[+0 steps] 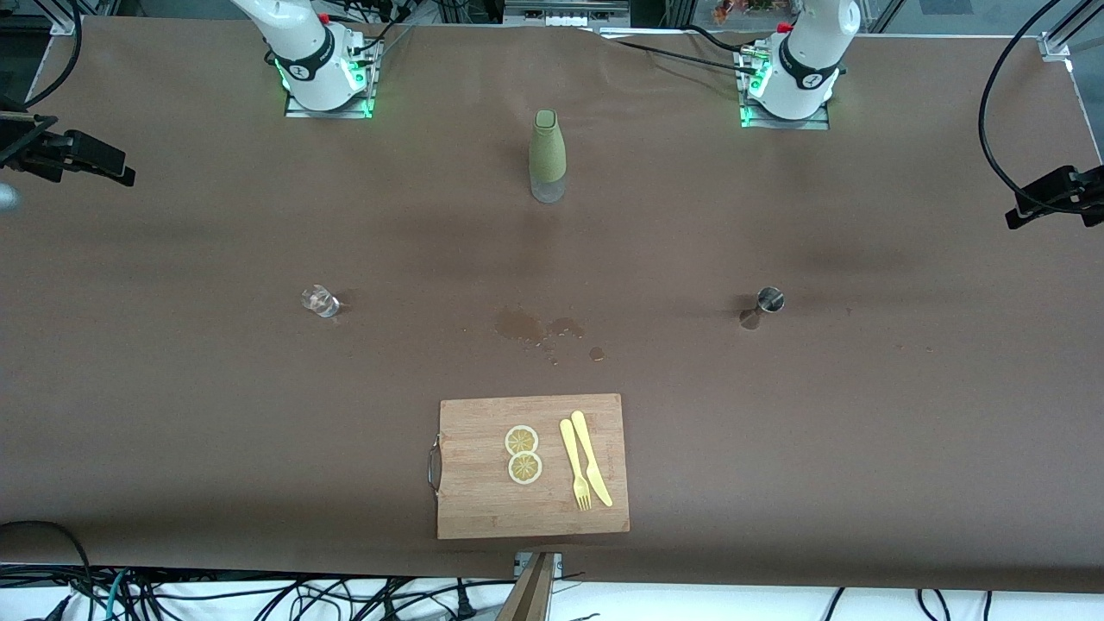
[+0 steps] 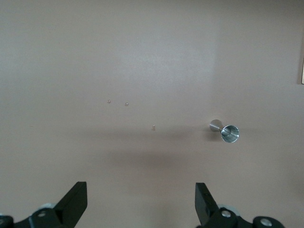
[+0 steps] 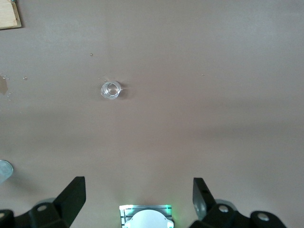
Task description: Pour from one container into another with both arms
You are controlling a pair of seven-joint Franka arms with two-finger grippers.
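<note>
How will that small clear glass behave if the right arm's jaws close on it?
The small clear glass looks smooth-walled, so probably slippery and breakable under a hard squeeze. It seems light, so a nudge may slide or tip it. Wet patches stain the table nearby.

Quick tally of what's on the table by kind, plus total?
Bottles: 1, green-sleeved bottle
Glasses: 1, clear glass
Metal jiggers: 1, jigger
Cutting boards: 1, wooden board
Lemon slices: 2, and
Cutlery: 2, yellow fork and yellow knife
Total: 8
</note>
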